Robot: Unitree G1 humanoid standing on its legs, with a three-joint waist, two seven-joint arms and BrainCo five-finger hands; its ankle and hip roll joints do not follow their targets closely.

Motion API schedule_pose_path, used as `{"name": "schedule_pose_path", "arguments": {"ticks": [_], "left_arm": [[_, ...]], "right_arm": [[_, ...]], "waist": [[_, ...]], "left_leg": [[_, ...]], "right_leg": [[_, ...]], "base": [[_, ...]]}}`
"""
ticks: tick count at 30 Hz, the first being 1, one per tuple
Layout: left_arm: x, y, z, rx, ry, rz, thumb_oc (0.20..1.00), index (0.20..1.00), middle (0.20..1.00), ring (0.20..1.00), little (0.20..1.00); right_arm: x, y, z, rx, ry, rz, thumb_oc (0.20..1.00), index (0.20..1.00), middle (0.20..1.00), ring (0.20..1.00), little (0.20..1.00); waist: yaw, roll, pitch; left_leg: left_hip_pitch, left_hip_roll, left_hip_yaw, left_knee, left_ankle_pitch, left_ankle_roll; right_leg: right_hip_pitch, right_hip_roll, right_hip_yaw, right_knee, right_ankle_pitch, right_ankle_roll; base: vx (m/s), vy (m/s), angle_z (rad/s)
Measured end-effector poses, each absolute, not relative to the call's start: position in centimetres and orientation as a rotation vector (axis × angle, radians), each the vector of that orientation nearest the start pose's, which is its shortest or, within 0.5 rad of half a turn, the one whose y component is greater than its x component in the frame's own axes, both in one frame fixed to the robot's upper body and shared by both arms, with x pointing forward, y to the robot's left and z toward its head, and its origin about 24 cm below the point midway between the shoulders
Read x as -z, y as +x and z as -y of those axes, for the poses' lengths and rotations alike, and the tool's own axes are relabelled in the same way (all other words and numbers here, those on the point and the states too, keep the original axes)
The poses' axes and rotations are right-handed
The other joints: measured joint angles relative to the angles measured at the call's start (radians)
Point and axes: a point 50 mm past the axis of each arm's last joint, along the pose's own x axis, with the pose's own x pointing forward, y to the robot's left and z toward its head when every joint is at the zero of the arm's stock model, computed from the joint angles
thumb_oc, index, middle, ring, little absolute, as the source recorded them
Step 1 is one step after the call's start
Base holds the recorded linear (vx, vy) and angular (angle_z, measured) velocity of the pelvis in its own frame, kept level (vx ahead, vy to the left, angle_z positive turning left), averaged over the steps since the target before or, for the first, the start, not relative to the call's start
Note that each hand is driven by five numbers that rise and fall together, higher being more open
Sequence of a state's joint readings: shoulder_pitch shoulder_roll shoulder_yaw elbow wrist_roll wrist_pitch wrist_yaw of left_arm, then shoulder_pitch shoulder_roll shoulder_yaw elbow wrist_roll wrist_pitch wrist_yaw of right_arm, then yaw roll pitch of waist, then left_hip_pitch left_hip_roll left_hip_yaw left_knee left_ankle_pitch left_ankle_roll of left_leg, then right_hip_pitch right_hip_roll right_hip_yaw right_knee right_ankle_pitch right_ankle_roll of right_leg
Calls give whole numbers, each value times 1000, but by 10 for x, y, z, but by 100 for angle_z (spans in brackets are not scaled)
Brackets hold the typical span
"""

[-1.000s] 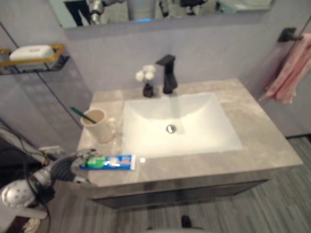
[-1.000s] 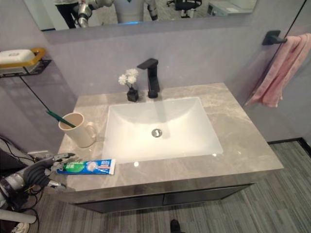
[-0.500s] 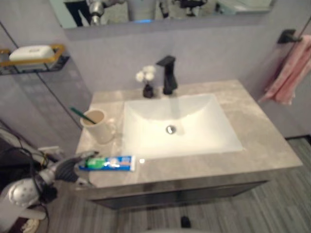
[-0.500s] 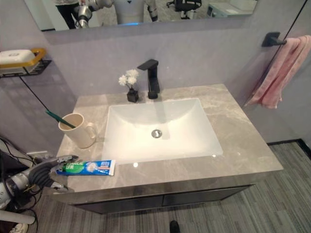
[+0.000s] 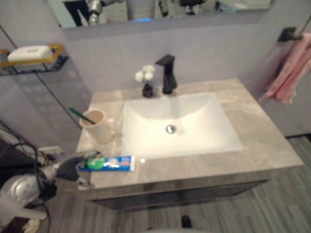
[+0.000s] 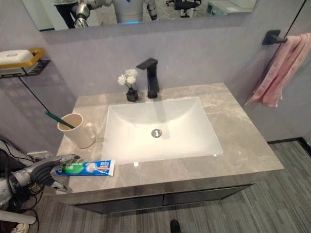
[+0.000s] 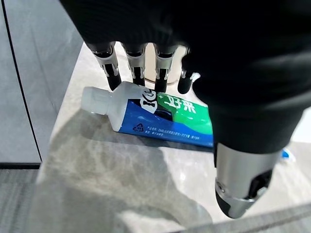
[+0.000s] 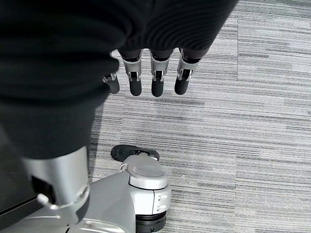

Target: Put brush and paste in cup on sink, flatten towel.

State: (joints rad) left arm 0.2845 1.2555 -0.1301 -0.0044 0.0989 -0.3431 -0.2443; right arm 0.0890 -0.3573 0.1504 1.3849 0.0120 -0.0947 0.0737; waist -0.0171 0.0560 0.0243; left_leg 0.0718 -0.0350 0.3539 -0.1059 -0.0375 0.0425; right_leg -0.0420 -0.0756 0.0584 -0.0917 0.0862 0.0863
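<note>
On the front left of the counter (image 6: 243, 145), the toothpaste tube (image 6: 85, 168) lies flat, cap end pointing off the left edge, just in front of the cream cup (image 6: 77, 130), which already has the green toothbrush (image 6: 54, 118) leaning out of it. The head views show the left hand (image 6: 48, 167) reaching in low from the left, fingertips right at the tube's cap end, but from up there it's hard to say whether they actually touch.

The left wrist view sorts that out a bit: the fingers (image 7: 137, 70) hang straight and slightly spread over the top of the tube (image 7: 160, 114), tips at or just above it, while the thumb (image 7: 240, 187) sits on the near side, well clear. So nothing is pinched, and the tube rests on the stone.

The right wrist view has the right hand (image 8: 146, 73) over striped grey floor (image 8: 252, 121), fingers straight and relaxed, holding nothing.

The pink towel (image 6: 279, 73) hangs bunched from the black bar (image 6: 273, 36) on the right wall. Faucet (image 6: 150, 77), little flower vase (image 6: 130, 87) and white basin (image 6: 160, 128) sit mid-counter, with a soap (image 6: 14, 56) rack on the left wall.

Compared with a second ago, the left hand has crept a touch closer along the tube's end; tube, cup and towel haven't budged.
</note>
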Motion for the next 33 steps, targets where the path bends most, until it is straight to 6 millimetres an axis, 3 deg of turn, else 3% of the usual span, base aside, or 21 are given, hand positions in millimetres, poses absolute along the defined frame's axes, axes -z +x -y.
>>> {"name": "schedule_pose_path", "arguments": {"ticks": [12, 21, 33], "left_arm": [[-90, 196, -293, 761, 1425, -174, 1000, 1000, 1000, 1000, 1000], [-93, 198, -289, 787, 1517, -129, 1000, 1000, 1000, 1000, 1000], [-95, 192, -299, 709, 1704, -102, 1000, 1000, 1000, 1000, 1000]], "right_arm": [[157, 30, 280, 50, -338, -1370, 1000, 1000, 1000, 1000, 1000], [157, 31, 280, 50, -338, -1370, 1000, 1000, 1000, 1000, 1000], [157, 25, 281, 61, -334, -1401, 1000, 1000, 1000, 1000, 1000]], "waist": [[-2, 16, 7], [2, 4, 12], [8, -18, 20]], "left_leg": [[4, 0, 12, 0, 0, 0], [11, 0, 10, 0, 0, 0], [17, 0, -3, 0, 1, -1]], "right_leg": [[0, 0, 8, 0, 1, 1], [6, 1, 5, 0, 1, 1], [17, 0, -7, -1, 0, 0]], "base": [[-5, -6, -2], [0, 0, 0], [-4, -9, 2]]}}
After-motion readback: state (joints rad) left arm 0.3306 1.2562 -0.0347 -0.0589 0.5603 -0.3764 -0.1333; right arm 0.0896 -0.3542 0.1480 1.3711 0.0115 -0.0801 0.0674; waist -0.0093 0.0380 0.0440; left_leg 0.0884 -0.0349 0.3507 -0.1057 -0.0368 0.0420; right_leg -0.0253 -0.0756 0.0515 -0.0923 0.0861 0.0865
